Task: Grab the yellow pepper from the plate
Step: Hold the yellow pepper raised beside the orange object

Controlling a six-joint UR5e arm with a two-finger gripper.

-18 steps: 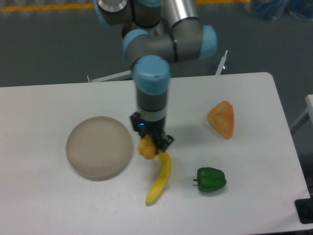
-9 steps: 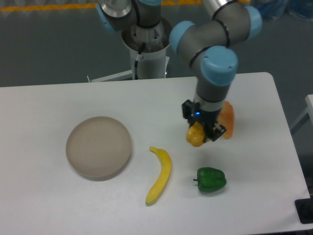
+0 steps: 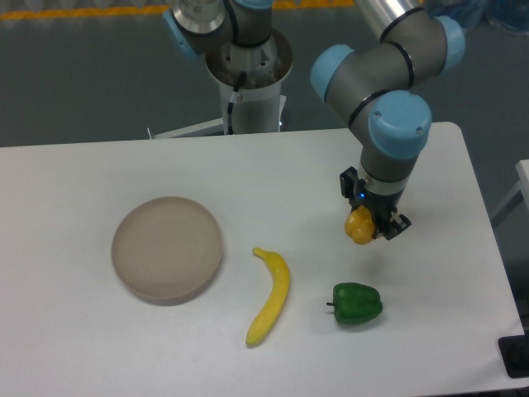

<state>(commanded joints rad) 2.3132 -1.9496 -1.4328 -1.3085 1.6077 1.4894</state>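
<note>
My gripper [image 3: 369, 227] is shut on the yellow pepper [image 3: 360, 226] and holds it above the table at the right, well away from the plate. The pepper is small, golden-yellow and lumpy, and shows just below the fingers. The beige round plate [image 3: 167, 247] lies at the left of the table with nothing on it. The gripper and arm hide the orange wedge-shaped piece that lay at the right.
A long yellow banana [image 3: 272, 296] lies in the middle front. A green pepper [image 3: 357, 303] lies right of it, just below the gripper. The table's right edge is close to the arm. The arm's base [image 3: 247, 74] stands at the back.
My gripper has carried the yellow pepper rightwards, from beside the plate and banana to above the spot of the orange wedge, which is now hidden. The plate, banana and green pepper have not moved.
</note>
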